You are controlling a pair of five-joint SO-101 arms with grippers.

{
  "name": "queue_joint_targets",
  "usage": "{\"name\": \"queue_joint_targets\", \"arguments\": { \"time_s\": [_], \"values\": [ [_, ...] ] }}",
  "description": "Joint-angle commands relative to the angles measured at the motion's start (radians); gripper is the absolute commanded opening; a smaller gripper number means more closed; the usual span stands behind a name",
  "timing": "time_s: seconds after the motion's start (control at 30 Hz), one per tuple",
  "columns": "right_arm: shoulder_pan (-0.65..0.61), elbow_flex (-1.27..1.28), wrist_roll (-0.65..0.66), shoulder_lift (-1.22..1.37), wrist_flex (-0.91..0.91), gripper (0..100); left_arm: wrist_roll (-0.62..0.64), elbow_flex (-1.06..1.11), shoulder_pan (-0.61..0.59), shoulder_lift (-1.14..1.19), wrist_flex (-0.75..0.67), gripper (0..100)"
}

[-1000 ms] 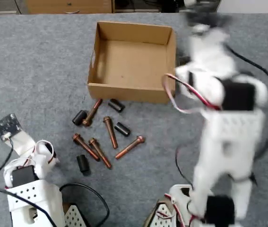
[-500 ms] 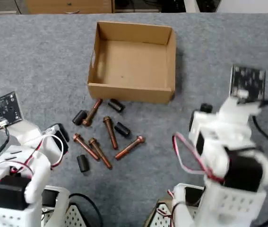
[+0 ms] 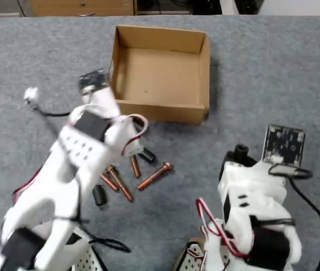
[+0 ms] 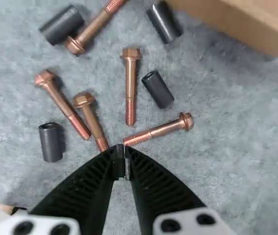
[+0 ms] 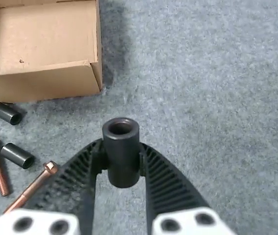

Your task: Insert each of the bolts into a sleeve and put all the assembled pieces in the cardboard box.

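Nearest the arm bases, the right gripper [image 5: 121, 152] is held above the grey felt-covered bench [image 3: 272, 73]. Its fingers [image 5: 82, 169] are clamped on a black cylindrical sleeve [image 5: 121, 134], which is held upright with its open bore facing up. In the high view this held sleeve [image 3: 240, 151] is seen at the tip of the right arm, well apart from the other parts.

The left gripper [image 4: 119, 152] is held low over the bench with its fingers [image 4: 97, 178] pressed together and nothing between them. Just beyond their tips lie the threaded ends of two copper-coloured hex-head bolts: a slanted one [image 4: 156, 131] and a shorter one [image 4: 89, 120]. Farther out, three more such bolts are spread: one [image 4: 60, 103], a central one [image 4: 130, 83] and the farthest [image 4: 93, 27].

Four loose black sleeves are scattered among them. One [image 4: 50, 142] lies at the edge of the group and one [image 4: 157, 88] just beside the central bolt. One [image 4: 62, 24] lies against the head of the farthest bolt, and one [image 4: 163, 22] lies close to the box.

Farthest away, the open brown cardboard box [image 3: 160, 110] is seen with nothing inside.
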Motion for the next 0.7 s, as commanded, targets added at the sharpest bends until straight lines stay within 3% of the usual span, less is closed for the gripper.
{"name": "queue_joint_targets", "arguments": {
  "time_s": [0.0,0.1,0.27,0.67],
  "values": [
    [0.013,0.042,-0.011,-0.087,-0.020,0.1,0.009,-0.121,0.011,0.124,-0.011,2],
    [0.010,0.085,-0.006,-0.156,-0.020,0.1,0.008,-0.140,0.008,0.228,-0.057,3],
    [0.012,0.120,-0.005,-0.228,-0.023,0.1,0.009,-0.140,0.012,0.371,-0.115,14],
    [0.007,0.130,-0.005,-0.222,-0.020,0.1,0.003,-0.155,-0.114,0.513,-0.213,11]
  ]
}}
